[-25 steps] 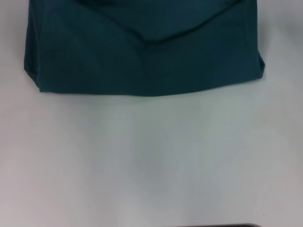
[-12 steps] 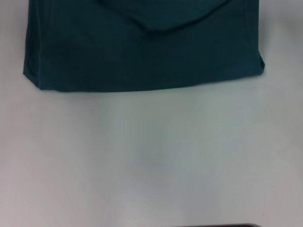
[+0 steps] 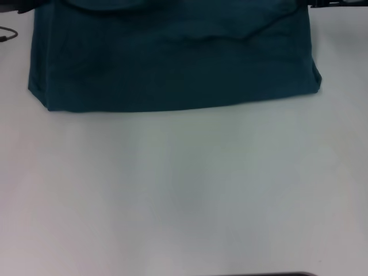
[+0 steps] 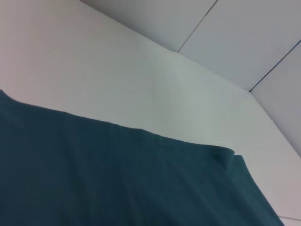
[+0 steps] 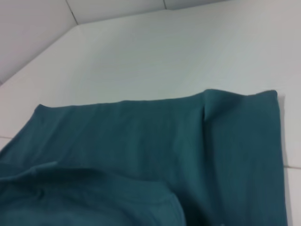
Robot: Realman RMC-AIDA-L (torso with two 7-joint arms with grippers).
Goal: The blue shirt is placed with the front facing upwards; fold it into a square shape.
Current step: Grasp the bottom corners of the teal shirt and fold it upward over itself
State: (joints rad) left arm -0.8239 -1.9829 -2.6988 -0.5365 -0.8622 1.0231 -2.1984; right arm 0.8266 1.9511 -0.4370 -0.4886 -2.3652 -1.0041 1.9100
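Observation:
The blue shirt (image 3: 172, 63) lies folded across the far part of the white table (image 3: 184, 190), its near edge straight and its plain teal side up. No lettering or collar shows. A slack upper layer sags near the far edge of the head view. Dark parts of my left gripper (image 3: 17, 6) and right gripper (image 3: 339, 3) peek in at the shirt's two far corners. The left wrist view shows flat teal cloth (image 4: 117, 179) with one turned-up corner. The right wrist view shows the shirt (image 5: 164, 141) with a lifted fold close to the camera.
A thin dark cable (image 3: 7, 34) hangs by my left gripper at the far left. A dark strip (image 3: 270, 274) sits at the near edge. Bare white tabletop stretches in front of the shirt, and pale walls (image 4: 235, 37) show beyond the table.
The sagging V-shaped fold of the upper layer has moved away toward the far edge and flattened. Dark gripper parts have come into view at both far corners.

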